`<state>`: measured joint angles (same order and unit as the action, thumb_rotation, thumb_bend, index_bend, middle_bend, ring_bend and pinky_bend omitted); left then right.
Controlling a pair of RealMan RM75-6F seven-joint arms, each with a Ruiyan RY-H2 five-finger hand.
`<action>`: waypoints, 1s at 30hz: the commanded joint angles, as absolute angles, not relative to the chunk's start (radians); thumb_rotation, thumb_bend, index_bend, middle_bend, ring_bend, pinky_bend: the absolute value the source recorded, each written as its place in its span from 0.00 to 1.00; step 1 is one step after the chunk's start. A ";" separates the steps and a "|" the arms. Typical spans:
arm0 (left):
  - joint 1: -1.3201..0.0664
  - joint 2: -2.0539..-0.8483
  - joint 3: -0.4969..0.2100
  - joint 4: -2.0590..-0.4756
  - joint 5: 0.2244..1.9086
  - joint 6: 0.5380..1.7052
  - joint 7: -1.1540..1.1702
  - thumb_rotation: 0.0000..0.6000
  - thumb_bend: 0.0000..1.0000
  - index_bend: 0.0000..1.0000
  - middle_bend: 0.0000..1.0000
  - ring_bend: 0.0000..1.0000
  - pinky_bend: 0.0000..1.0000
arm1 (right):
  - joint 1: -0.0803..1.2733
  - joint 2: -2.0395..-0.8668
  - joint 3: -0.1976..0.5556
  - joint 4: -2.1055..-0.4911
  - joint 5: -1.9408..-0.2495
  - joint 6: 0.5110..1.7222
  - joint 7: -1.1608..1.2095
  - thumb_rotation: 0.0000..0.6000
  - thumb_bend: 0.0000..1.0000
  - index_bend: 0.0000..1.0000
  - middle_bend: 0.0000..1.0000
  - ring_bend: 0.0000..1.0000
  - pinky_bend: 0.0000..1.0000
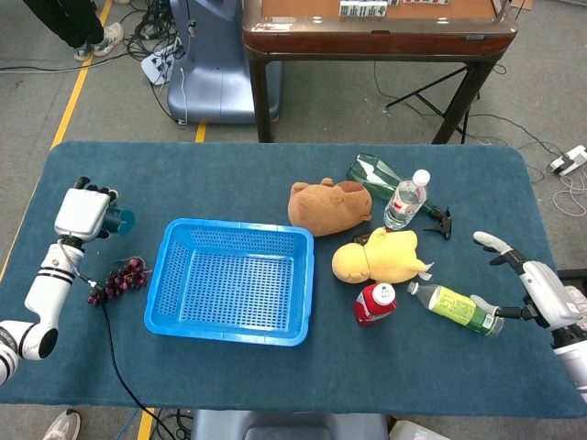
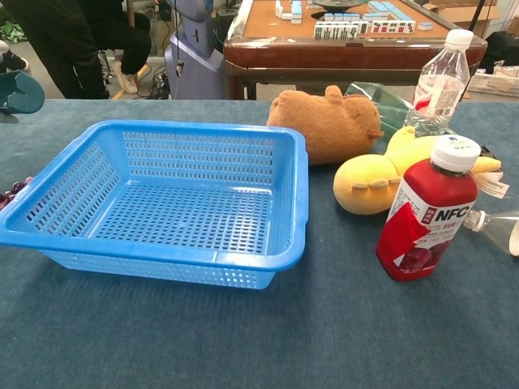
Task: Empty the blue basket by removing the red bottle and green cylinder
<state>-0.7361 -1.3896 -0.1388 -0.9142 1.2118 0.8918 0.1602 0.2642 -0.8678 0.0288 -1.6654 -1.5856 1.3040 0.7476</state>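
**Left robot hand holding green cylinder clear of basket**

Left robot hand [image 1: 81,212] is wrapped around the green cylinder [image 1: 117,221], which pokes out sideways toward the basket, long axis roughly level. Chest view only catches the cylinder's end at the frame edge. It hangs roughly a hand's breadth above the bench [image 1: 229,170].

Just below that robot hand: a bunch of dark grapes [image 1: 117,280]. Further to its right, the blue basket [image 1: 229,328], with nothing in it. Bare bench lies directly under and behind the hand, so set-down looks easiest there, away from the grapes.

Red bottle [image 1: 374,304] stands upright on the bench, well right of the basket, but nearer to it than to the right robot hand [image 1: 537,280]. That hand has its fingers spread, holding nothing, beside a lying green-label bottle [image 1: 456,308].

Judgement: basket emptied; only the release remains.
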 commanded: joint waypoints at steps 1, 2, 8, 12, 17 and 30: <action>-0.747 -1.427 -0.137 -0.841 1.183 0.848 0.243 1.00 0.21 0.52 0.53 0.40 0.17 | 0.263 -0.867 0.029 -1.665 -1.583 1.304 0.747 1.00 0.20 0.12 0.17 0.18 0.28; -0.749 -1.437 -0.131 -0.819 1.183 0.841 0.268 1.00 0.21 0.52 0.53 0.40 0.17 | 0.263 -0.868 0.029 -1.664 -1.581 1.302 0.748 1.00 0.20 0.12 0.17 0.18 0.28; -0.752 -1.475 -0.111 -0.777 1.172 0.789 0.353 1.00 0.21 0.45 0.47 0.35 0.17 | 0.263 -0.870 0.030 -1.661 -1.578 1.298 0.750 1.00 0.20 0.12 0.17 0.18 0.28; -0.755 -1.485 -0.110 -0.786 1.164 0.770 0.385 1.00 0.21 0.38 0.40 0.31 0.17 | 0.265 -0.872 0.031 -1.661 -1.577 1.295 0.748 1.00 0.20 0.12 0.17 0.18 0.28; -0.757 -1.477 -0.111 -0.821 1.156 0.754 0.406 1.00 0.21 0.32 0.35 0.28 0.17 | 0.263 -0.871 0.033 -1.660 -1.573 1.295 0.749 1.00 0.20 0.12 0.17 0.18 0.28; -0.703 -1.323 -0.197 -1.172 1.108 0.920 0.373 1.00 0.21 0.10 0.17 0.17 0.17 | 0.260 -0.866 0.035 -1.653 -1.570 1.295 0.758 1.00 0.20 0.12 0.17 0.18 0.28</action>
